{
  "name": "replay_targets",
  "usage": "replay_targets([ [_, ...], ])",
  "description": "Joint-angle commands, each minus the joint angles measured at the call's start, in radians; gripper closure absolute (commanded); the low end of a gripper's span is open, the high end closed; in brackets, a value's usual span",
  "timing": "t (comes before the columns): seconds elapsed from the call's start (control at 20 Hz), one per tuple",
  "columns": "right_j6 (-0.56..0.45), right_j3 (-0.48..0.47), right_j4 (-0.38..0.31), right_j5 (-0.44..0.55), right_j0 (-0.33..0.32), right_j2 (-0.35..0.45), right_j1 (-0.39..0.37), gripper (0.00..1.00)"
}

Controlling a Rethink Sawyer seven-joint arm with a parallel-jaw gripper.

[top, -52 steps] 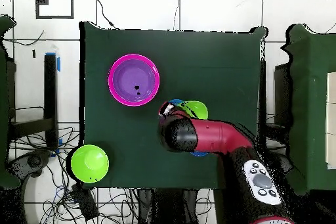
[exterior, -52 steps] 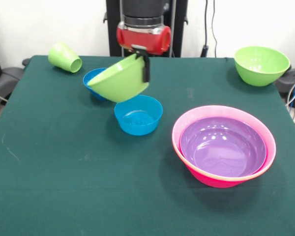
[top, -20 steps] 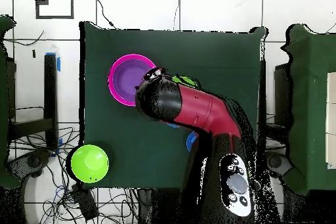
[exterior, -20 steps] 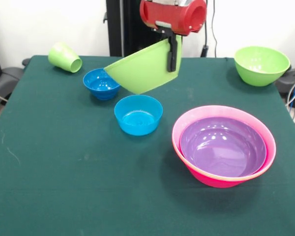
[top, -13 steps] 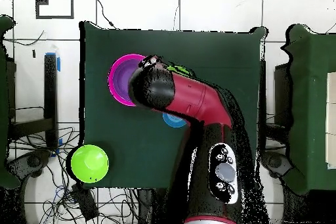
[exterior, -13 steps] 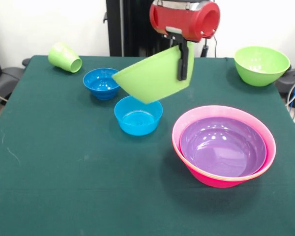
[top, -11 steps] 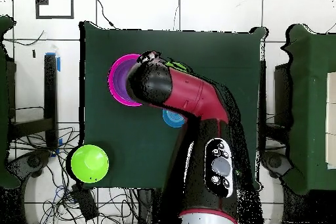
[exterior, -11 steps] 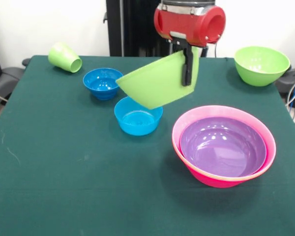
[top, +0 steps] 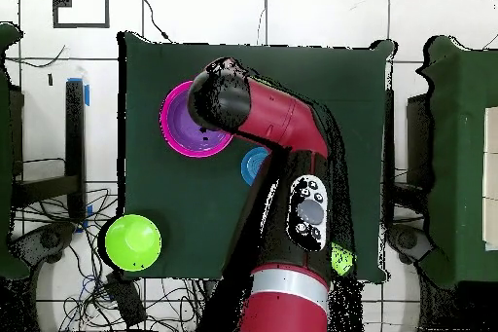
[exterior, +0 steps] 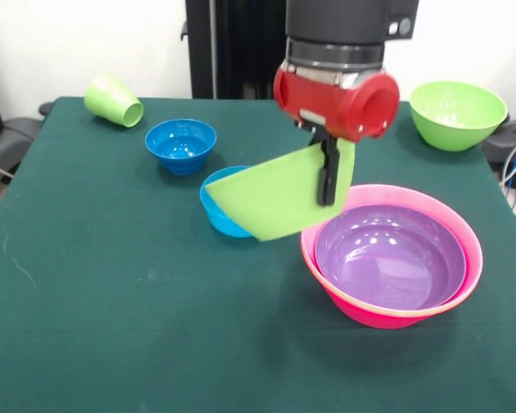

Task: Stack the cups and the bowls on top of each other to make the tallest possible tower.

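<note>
The hand (exterior: 328, 176) is clamped on the rim of a green bowl (exterior: 275, 202), holding it tilted in the air. Just below and beside the hand sits the tower (exterior: 391, 256), a purple bowl (exterior: 387, 258) nested in a pink one. Behind the held bowl, partly hidden, is a blue bowl (exterior: 215, 211); farther off lie another blue bowl (exterior: 181, 144), a tipped green cup (exterior: 113, 101) and a second green bowl (exterior: 457, 113)
</note>
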Motion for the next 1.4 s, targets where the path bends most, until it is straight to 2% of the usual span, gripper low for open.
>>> replay_targets([
  [0.05, 0.226, -0.112, 0.054, 0.039, 0.027, -0.003, 0.108, 1.00],
  [0.35, 0.235, -0.122, 0.102, 0.040, 0.043, -0.009, 0.118, 1.00],
  [0.75, 0.249, -0.104, 0.175, 0.069, 0.065, 0.010, 0.082, 1.00],
  [1.4, 0.206, -0.008, 0.263, 0.087, 0.081, 0.050, 0.007, 1.00],
])
